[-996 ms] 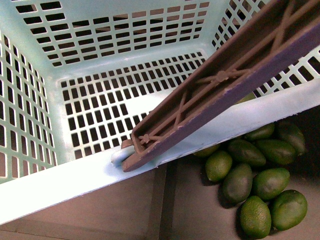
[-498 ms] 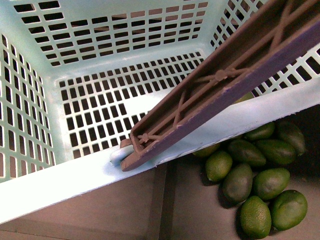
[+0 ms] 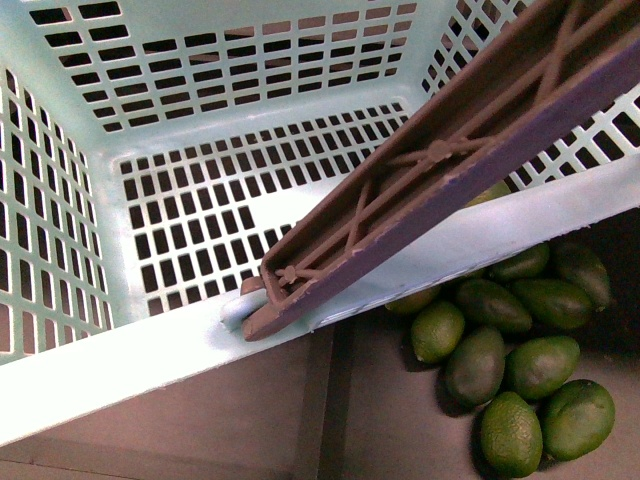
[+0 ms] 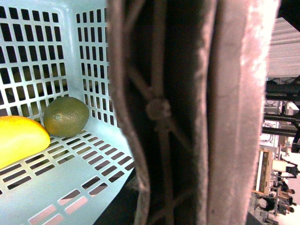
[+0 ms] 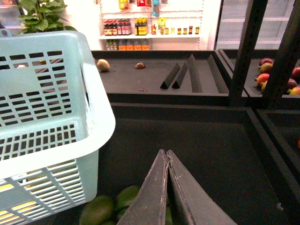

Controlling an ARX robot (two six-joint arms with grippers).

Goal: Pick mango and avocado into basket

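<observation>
I see mango (image 4: 18, 140) touching avocado (image 4: 65, 116) in basket (image 3: 150, 360) corner, right gripper (image 5: 167, 157) jaws pressed together empty, left jaws unseen.

1. The front view looks steeply down from close above into the basket (image 3: 200, 90), its brown handle (image 3: 430, 190) crossing the frame.
2. The left wrist view sits inside the basket (image 4: 42, 47), pressed close against the handle (image 4: 187, 112).
3. The right wrist view looks slantwise down along the dark display bin (image 5: 197, 140), basket (image 5: 47, 108) beside it.
4. All three share the basket.
</observation>
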